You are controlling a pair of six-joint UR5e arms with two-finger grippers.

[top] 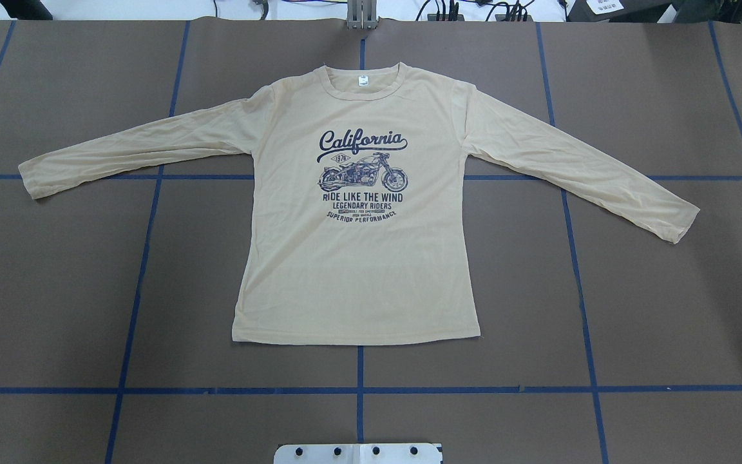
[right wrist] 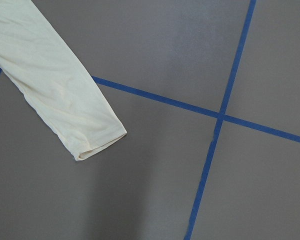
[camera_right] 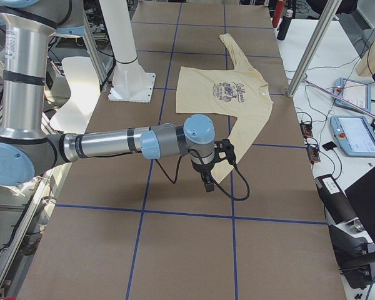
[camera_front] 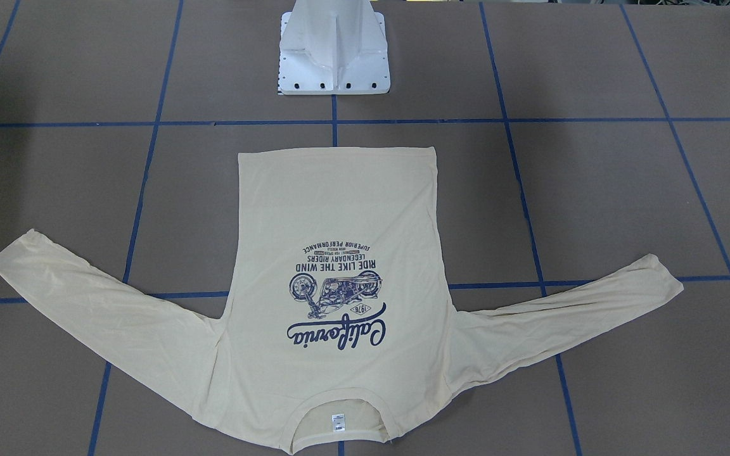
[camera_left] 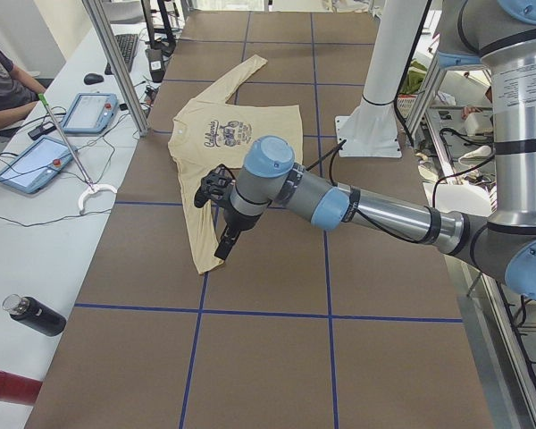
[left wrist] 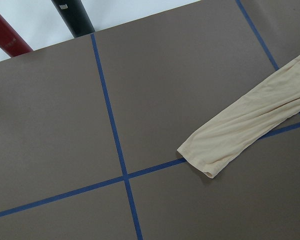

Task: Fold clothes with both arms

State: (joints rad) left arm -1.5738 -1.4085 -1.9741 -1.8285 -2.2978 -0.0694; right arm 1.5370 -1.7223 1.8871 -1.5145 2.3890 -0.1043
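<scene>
Left wrist view. A cream-yellow shirt sleeve (left wrist: 245,125) entered from the right edge and lay flat, lightly wrinkled, on the brown table (left wrist: 50,125). Its cuff (left wrist: 197,159) lay across a blue tape line (left wrist: 155,167), just right of the tape crossing. A red cylinder (left wrist: 7,35) and a black cylinder (left wrist: 72,15) showed at upper left.
</scene>
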